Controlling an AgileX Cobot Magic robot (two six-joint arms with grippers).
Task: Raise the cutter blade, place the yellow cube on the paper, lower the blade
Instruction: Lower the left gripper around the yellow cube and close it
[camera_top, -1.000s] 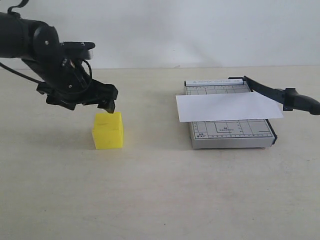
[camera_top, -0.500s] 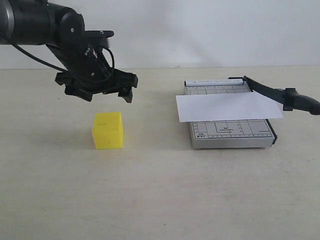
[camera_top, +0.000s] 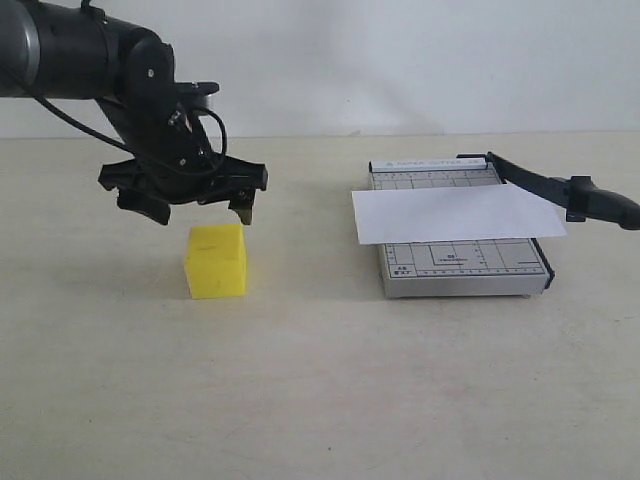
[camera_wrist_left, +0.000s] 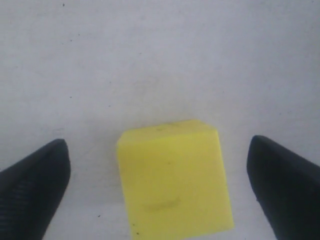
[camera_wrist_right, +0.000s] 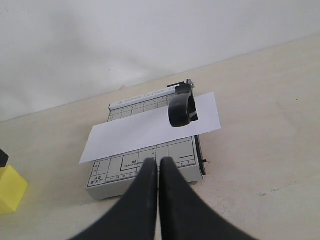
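Note:
The yellow cube (camera_top: 216, 260) rests on the table, left of the trimmer. My left gripper (camera_top: 200, 211) hovers just above it, open, its fingers (camera_wrist_left: 35, 185) wide apart on either side of the cube (camera_wrist_left: 172, 180) without touching it. The white paper (camera_top: 455, 213) lies across the grey gridded trimmer base (camera_top: 460, 268). The cutter blade (camera_top: 535, 182) is raised off the base at an angle, its thick handle (camera_top: 602, 204) out to the right. My right gripper (camera_wrist_right: 159, 163) is shut and empty, in front of the base (camera_wrist_right: 125, 172), facing the blade handle (camera_wrist_right: 181, 107) and the paper (camera_wrist_right: 150, 127). It is outside the exterior view.
A white wall rises behind the beige table (camera_top: 320, 400). The left arm's black body (camera_top: 90, 60) reaches in from the upper left. In the right wrist view the cube's corner (camera_wrist_right: 11, 190) shows at the edge, far from the trimmer.
The left gripper rose and swung right from beside the cube, then came back down and left, now over the cube with its fingers still spread wide. Cube, paper and blade have not moved.

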